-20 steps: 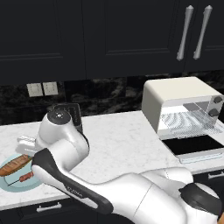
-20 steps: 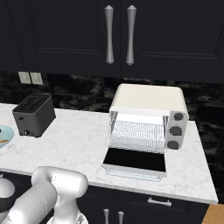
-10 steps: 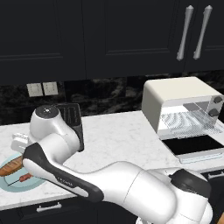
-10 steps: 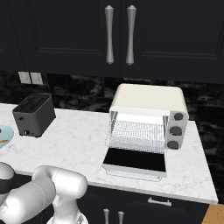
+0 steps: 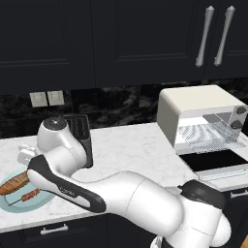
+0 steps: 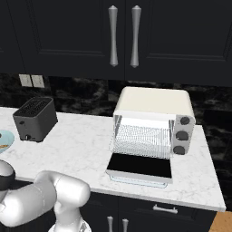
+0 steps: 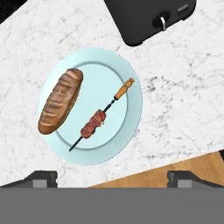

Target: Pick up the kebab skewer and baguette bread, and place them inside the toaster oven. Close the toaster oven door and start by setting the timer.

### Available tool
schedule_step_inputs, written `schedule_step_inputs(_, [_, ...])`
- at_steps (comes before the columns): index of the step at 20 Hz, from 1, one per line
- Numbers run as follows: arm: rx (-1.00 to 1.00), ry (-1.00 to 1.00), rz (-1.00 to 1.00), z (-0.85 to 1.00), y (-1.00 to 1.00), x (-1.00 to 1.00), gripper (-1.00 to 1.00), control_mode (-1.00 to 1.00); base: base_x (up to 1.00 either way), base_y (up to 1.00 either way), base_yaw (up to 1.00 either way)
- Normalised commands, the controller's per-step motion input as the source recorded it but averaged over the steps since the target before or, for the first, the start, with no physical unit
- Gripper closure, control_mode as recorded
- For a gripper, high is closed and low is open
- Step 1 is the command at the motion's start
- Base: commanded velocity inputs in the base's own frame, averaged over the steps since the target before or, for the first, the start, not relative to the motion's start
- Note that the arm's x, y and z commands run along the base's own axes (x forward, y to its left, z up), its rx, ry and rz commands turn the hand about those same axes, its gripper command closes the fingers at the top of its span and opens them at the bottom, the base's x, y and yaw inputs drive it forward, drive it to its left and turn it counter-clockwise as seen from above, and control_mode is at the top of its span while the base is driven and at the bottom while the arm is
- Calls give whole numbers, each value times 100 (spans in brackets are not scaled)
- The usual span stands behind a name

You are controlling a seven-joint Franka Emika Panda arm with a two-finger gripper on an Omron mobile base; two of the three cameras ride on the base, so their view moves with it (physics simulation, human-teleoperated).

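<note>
The gripper (image 7: pixel 112 179) hangs above with fingers spread wide, grasping nothing. On the pale blue round plate (image 7: pixel 131 74), the thin dark kebab skewer (image 7: pixel 101 116) lies at the centre and the golden-brown baguette bread (image 7: pixel 60 100) at nine o'clock. Best to descend centred on the meat, jaws crossing the stick. Farther at three o'clock, the cream-white toaster oven (image 5: pixel 193 109) stands open.

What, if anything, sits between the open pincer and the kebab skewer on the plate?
Nothing visible. In the hand view the open pincer looks straight down at the kebab skewer, lying uncovered on the pale blue plate beside the baguette bread. The dark toaster stands off the plate's edge.
</note>
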Motion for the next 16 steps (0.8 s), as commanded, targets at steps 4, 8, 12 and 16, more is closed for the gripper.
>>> schedule_step_inputs(4, [2,4,0,-40,8,61,-100,-100,0,0,0])
schedule_step_inputs(8, [0,12,0,-38,48,12,-100,-100,0,0,0])
schedule_step_inputs(12, [0,12,0,-26,28,12,-100,-100,0,0,0])
schedule_step_inputs(16, [-1,3,0,0,14,17,-100,-100,0,0,0])
